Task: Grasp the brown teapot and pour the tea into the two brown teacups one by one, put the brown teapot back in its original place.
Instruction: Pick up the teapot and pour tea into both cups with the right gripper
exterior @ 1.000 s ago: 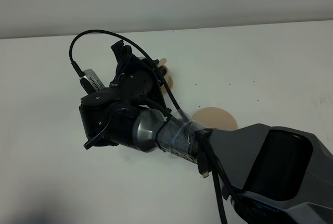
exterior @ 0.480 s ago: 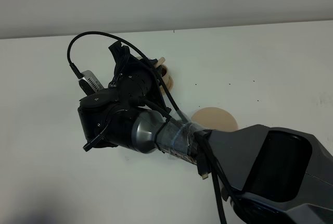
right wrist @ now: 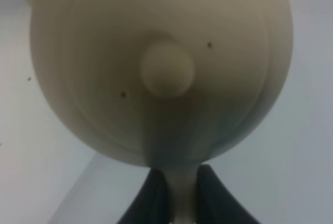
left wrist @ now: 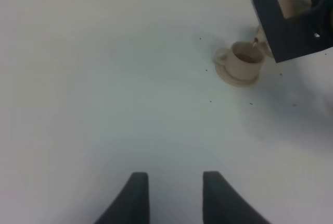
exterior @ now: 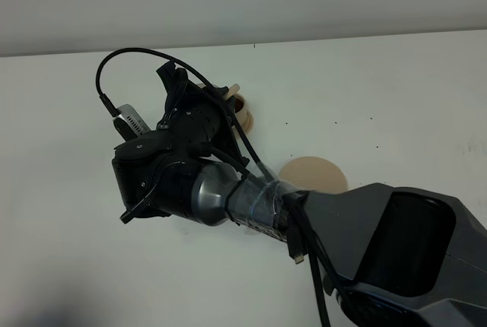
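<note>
Right jaws: I am pinching the brown teapot by its handle.
Teapot: tipping tea into a teacup.
Left jaws: spread over the counter.

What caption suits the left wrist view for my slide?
Right gripper tips the teapot, pouring tea into a cup on its saucer; left gripper idle.

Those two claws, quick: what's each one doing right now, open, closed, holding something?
Left gripper: open, empty, above bare table.
Right gripper: closed on the brown teapot's handle, tipping it so tea runs into a teacup.
</note>
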You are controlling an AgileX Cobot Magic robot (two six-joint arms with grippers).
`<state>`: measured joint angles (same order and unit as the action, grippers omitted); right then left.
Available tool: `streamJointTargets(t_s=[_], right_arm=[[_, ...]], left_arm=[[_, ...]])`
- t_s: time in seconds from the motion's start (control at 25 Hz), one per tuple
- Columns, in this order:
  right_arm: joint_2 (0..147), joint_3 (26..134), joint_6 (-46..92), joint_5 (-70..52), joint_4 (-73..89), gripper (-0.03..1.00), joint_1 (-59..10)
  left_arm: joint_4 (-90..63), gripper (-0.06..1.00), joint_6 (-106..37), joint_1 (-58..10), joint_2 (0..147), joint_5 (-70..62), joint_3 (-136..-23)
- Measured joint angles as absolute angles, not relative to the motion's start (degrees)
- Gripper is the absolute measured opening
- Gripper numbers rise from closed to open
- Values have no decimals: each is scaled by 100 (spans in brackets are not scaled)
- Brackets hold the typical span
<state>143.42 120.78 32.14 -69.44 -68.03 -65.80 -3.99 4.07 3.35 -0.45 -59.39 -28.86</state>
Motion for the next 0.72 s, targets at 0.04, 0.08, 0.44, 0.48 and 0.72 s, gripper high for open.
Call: streamJointTargets(t_s=[0.04,0.08,0.44,0.48,0.72], right_arm=[[14342,12078,3214,-6944,-6808,11,-6580],[14342,12078,3228,-6944,-6813,11,-6580],[14342,12078,3242,-6944,-6841,11,-6580],[14342,12078,3242,-6944,-6843,11,-6580],[14342,12078,3242,-6944,-6869,11,-6580]], left_arm=[[-399,28,407,335,-45,-5939,-2886],[-399,28,407,335,-45,-5939,-2886],[-399,28,407,335,-45,-5939,-2886],[-399,28,407,335,-45,-5939,-2886],[-399,28,407,335,-45,-5939,-2886]])
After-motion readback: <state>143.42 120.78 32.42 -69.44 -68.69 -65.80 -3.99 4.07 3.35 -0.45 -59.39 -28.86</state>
